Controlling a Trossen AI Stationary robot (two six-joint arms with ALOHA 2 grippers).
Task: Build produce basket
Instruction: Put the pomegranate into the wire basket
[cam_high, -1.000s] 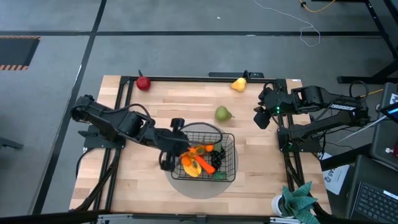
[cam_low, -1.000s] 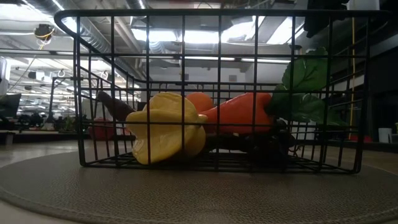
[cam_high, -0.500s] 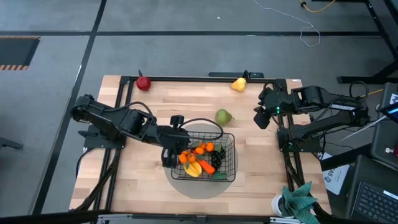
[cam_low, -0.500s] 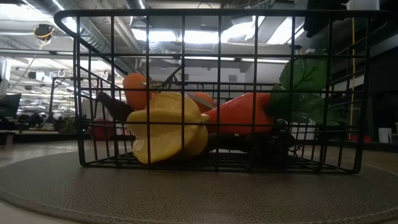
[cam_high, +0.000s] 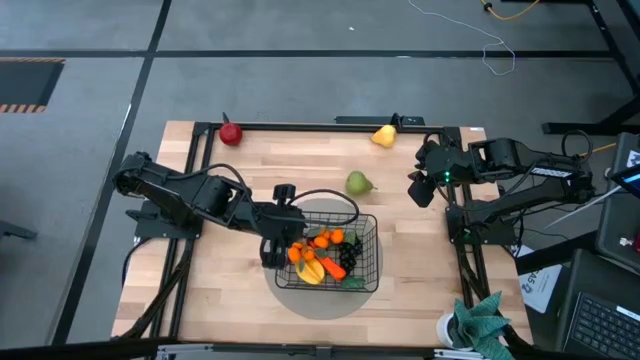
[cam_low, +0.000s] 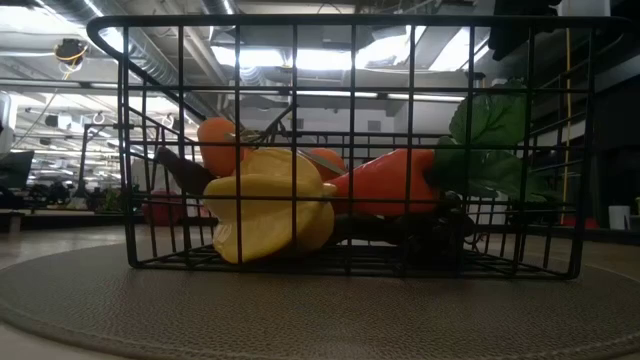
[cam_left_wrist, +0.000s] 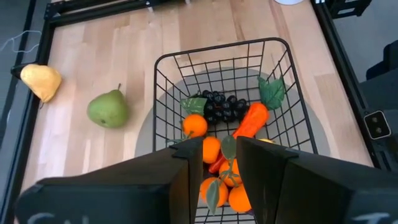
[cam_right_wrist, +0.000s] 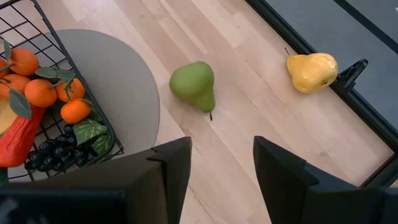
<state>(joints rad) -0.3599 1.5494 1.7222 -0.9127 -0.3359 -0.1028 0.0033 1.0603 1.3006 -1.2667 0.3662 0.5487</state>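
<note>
Basket (cam_high: 362, 225) on round mat (cam_high: 300, 296) at six o'clock of surface (cam_high: 240, 290), carrot (cam_left_wrist: 250, 121) lying diagonal inside, several oranges, one grape bunch (cam_left_wrist: 221, 107), left gripper (cam_left_wrist: 219, 163) jaws released above, empty, right gripper (cam_right_wrist: 217, 163) jaws released at three o'clock, green pear (cam_high: 359, 184) and yellow pear (cam_high: 384, 135) toward twelve, apple (cam_high: 231, 133) at eleven.

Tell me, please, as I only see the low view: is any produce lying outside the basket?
Observer: Yes, a green pear lies on the table, just beyond the basket.
Operator: Is there anything else out there?
Observer: A yellow pear and a red apple sit at the table's far edge.
Operator: Where is the left gripper?
Observer: The left gripper hangs open and empty above the oranges in the basket.
</note>
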